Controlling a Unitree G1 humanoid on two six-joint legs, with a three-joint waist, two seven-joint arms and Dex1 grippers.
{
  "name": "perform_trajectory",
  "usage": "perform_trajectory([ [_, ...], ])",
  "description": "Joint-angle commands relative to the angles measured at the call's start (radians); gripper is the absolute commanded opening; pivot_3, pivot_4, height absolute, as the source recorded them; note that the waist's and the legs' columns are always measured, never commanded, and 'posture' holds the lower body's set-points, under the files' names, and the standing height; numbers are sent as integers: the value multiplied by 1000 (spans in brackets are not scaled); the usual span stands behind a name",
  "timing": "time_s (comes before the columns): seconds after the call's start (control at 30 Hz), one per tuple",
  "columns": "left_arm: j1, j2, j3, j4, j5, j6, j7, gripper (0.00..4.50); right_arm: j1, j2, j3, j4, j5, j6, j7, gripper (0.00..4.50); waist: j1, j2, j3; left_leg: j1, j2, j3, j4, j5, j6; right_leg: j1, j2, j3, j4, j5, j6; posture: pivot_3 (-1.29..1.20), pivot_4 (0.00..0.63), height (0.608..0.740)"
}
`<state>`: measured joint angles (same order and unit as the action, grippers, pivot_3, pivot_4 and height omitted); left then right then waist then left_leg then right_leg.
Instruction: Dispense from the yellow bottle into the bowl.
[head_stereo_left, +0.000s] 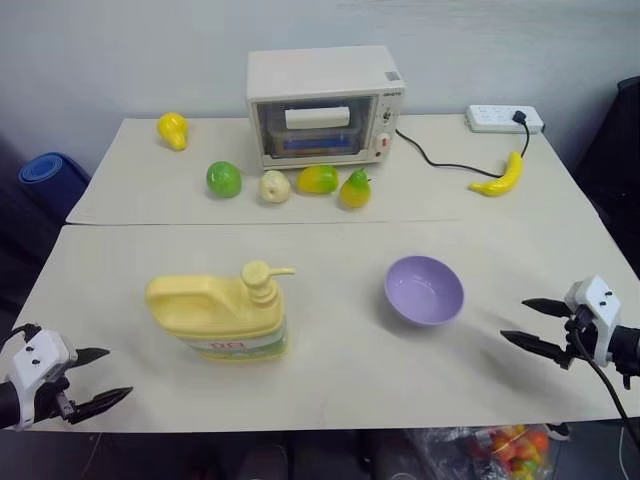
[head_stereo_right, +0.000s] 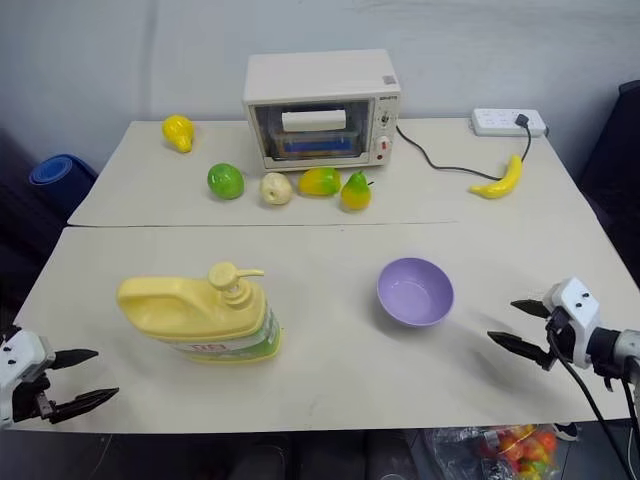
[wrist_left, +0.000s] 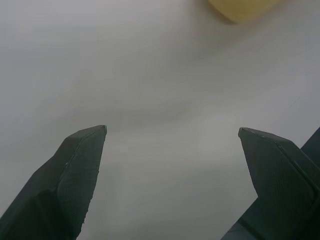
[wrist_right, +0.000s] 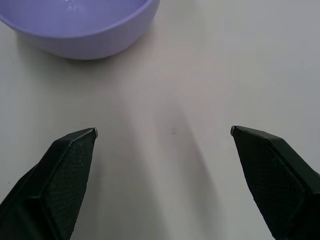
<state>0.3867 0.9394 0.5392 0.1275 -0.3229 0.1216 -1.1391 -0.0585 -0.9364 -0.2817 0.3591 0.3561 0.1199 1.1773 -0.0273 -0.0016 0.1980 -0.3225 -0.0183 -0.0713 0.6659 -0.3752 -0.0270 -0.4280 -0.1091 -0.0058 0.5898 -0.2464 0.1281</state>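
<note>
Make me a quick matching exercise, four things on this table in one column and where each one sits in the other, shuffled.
1. yellow bottle
2. bowl
3. banana
4. toaster oven

A. by the power strip, far right
B. at the back, behind the row of fruit
C. front, towards the left gripper
D. front, towards the right gripper

Pairs: 1-C, 2-D, 3-A, 4-B

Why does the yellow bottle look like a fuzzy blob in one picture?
In the left wrist view the yellow bottle sits at the edge, farther off than the sharp fingers, so it blurs; in the left eye view it looks sharp, with a soft shadow on the table.
</note>
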Motion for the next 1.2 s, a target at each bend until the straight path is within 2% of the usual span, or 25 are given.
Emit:
perform_trajectory([
  [0.03, 8, 6, 19, -12, -8, 3, -5, 4500, 4, -7, -32, -20, 18, 5, 6, 4483, 0, 0, 0, 0, 0, 0, 0, 0, 0, 0, 0, 0, 0, 0, 0, 0, 150, 740],
  [0.23, -13, -2, 25, -4, -12, 24, 22, 4500, 0, -4, -30, -19, 18, 16, 7, 4483, 1, 0, 0, 0, 0, 0, 0, 0, 0, 0, 0, 0, 0, 0, 0, 0, 150, 740],
  [0.37, -45, 3, 7, 42, 39, 5, 82, 4500, -2, 2, -28, -21, 10, 16, -11, 4483, 1, 0, 0, 1, 0, 0, 0, 0, 0, 0, 0, 1, 0, 0, 0, 0, 150, 740],
  [0.47, -64, -6, 16, 29, 15, 14, 81, 4500, -6, 5, -28, -32, 21, 28, -13, 4483, 0, 0, 0, 1, 0, 1, 0, 0, 0, 0, 0, 1, 1, 0, 0, 0, 150, 740],
  [0.67, -121, 32, 124, -78, -181, 225, 28, 4500, 32, -17, -60, -150, 63, 75, -1, 4483, 1, 0, 0, 1, 0, 1, 0, 0, 0, 0, 0, 1, 1, 0, 0, 0, 150, 740],
  [0.83, -196, 165, 242, -209, -382, 460, -89, 4500, 85, -60, -104, -376, 137, 174, 45, 4483, 3, 0, 0, 0, 1, 0, 1, 0, 0, 0, 1, 1, 2, 0, 1, 0, 150, 740],
  [0.97, -278, 288, 294, -307, -524, 599, -193, 4500, 109, -77, -85, -534, 163, 210, 67, 4483, 2, -1, 1, 0, 0, 1, 1, 0, 0, 0, 1, 1, 1, 0, 1, 0, 150, 740],
  [1.1, -451, 381, 230, -400, -692, 698, -192, 4500, 64, -50, 17, -608, 105, 197, 23, 4483, -1, -1, 1, 0, 1, 1, 1, 0, 0, 0, 2, 2, 1, 0, 0, 0, 150, 740],
  [1.2, -534, 398, 126, -499, -717, 676, -196, 4500, 8, -9, 111, -629, 56, 197, -28, 4483, -3, -1, 2, 1, 1, 2, 0, 0, -1, -1, 3, 4, 1, 0, 1, 0, 150, 740],
])
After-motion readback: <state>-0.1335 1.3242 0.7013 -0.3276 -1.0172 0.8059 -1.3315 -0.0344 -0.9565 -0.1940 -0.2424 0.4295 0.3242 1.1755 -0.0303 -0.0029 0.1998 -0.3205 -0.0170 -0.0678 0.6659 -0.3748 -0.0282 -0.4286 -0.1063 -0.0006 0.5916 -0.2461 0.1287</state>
